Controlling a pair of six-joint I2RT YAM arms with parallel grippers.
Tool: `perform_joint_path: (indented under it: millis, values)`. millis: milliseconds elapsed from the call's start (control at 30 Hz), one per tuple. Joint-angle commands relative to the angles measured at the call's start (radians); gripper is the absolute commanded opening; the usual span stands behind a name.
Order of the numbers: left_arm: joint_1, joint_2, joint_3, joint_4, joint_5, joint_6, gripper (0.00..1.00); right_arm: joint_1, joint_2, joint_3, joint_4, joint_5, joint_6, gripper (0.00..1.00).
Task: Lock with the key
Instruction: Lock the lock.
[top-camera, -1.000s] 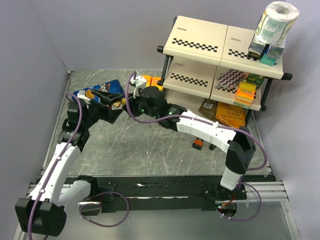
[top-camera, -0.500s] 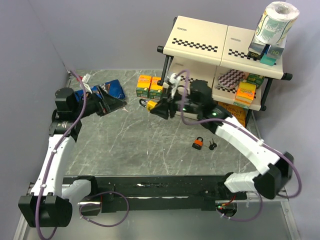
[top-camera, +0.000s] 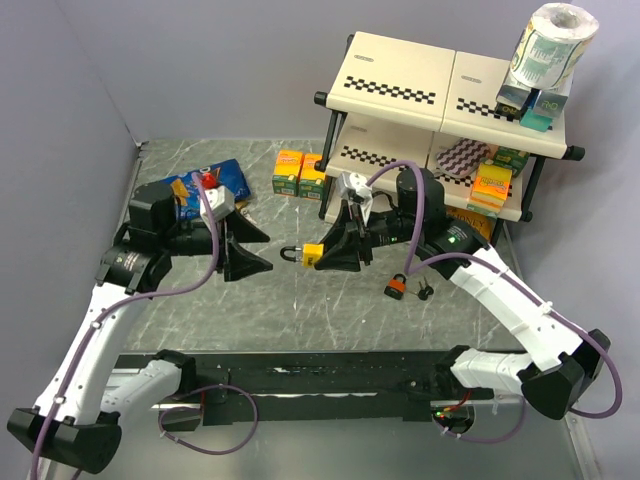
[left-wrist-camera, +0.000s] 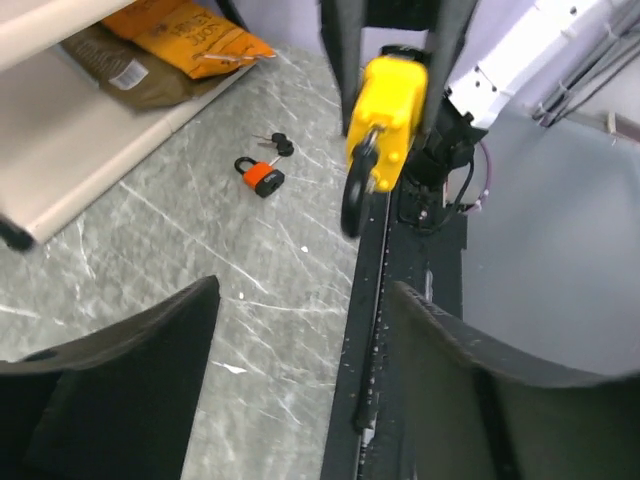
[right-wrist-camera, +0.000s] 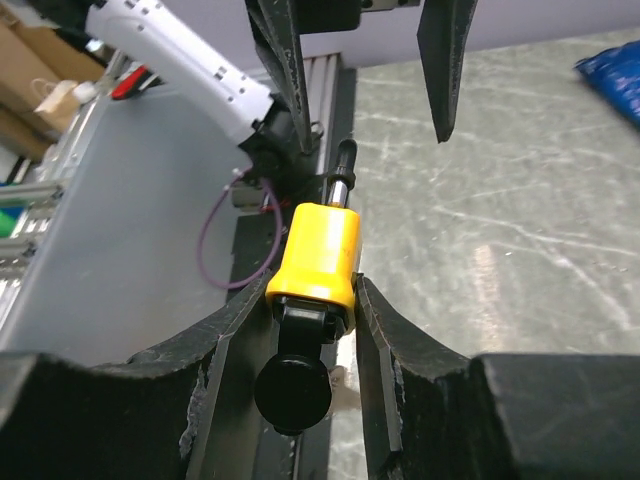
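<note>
Within the right gripper (right-wrist-camera: 312, 288), yellow padlock (right-wrist-camera: 318, 250) has black key (right-wrist-camera: 292, 392) inserted

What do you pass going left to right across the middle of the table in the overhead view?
Black left gripper, open → yellow padlock with its dark shackle → small orange padlock → black-headed keys.

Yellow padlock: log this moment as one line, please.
right fingers: shut on yellow padlock, key in its base | left fingers: open, facing the shackle, apart | orange padlock: on table, untouched
</note>
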Motion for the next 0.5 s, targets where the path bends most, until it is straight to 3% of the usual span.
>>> perform_joint_path:
  millis: [0, 300, 400, 467]
  values:
    - [-0.091, 0.003, 0.041, 0.024, -0.056, 0.092, 0.68, 0.01, -0.014, 0.024, 0.01, -0.093, -0.027, 0.0]
    - [-0.224, 0.024, 0.041, 0.065, -0.144, 0.072, 0.54, 0.05, 0.002, 0.043, -0.005, -0.093, -0.049, 0.0]
    - [-0.254, 0.027, 0.038, 0.076, -0.156, 0.07, 0.45, 0.056, 0.004, 0.047, -0.005, -0.09, -0.047, 0.0]
    - [-0.268, 0.026, 0.037, 0.07, -0.153, 0.074, 0.31, 0.056, -0.001, 0.043, -0.005, -0.085, -0.049, 0.0]
